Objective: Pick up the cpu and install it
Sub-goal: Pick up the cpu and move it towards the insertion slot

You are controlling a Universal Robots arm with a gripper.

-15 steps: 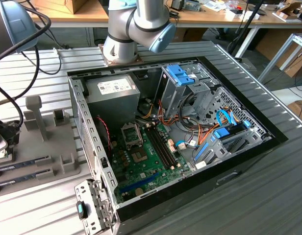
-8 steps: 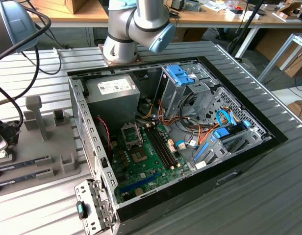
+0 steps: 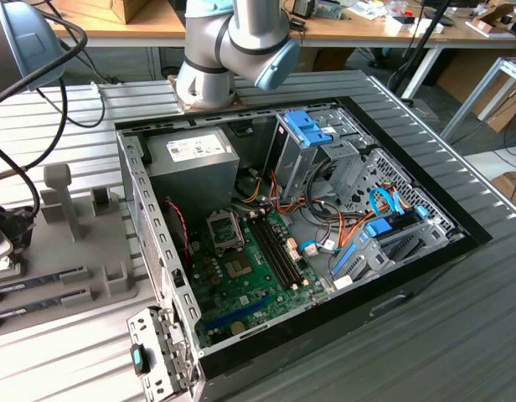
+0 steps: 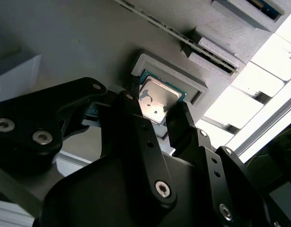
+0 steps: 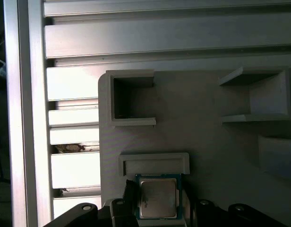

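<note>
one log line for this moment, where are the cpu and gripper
stage: pick | cpu: seated in grey holder | gripper: at cpu, grip unclear | install: not yet done

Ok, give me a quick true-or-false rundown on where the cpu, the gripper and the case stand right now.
1. The cpu lies on the grey tray, silvery top showing. True.
2. The cpu is seated on the motherboard. False: it is on the tray, outside the case.
3. The gripper is at the cpu. True, in both wrist views.
4. The case is closed up. False: its side is open and the motherboard shows in the exterior view.
5. The cpu rests next to a raised grey ledge of the tray. True.
</note>
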